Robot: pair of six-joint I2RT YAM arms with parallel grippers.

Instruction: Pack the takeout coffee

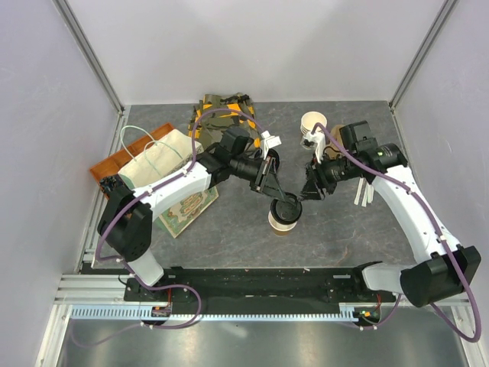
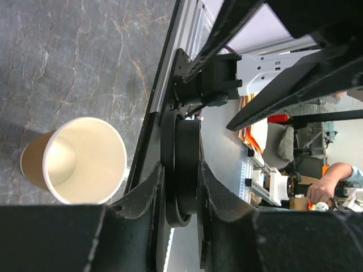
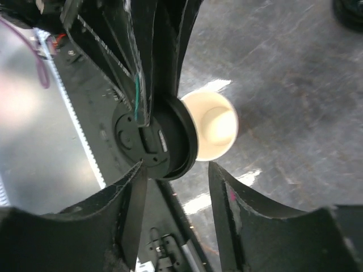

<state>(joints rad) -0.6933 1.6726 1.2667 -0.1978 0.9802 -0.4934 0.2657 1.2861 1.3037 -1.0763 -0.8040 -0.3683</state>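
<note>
Looks like a robotics lab — a test cell walled with pale panels (image 1: 267, 46) on aluminium posts (image 1: 90, 57), two robot arms (image 1: 409, 202) bolted to a black rail (image 1: 252, 279) along a stone-patterned tabletop (image 1: 344, 237). Beyond the cell, a chair (image 2: 281, 150) and a person (image 2: 326, 184) at cluttered benches.

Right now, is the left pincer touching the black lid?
Touching. The left wrist view shows the left pincer closed on the black lid, both fingers pressed against its faces, no gap.
</note>
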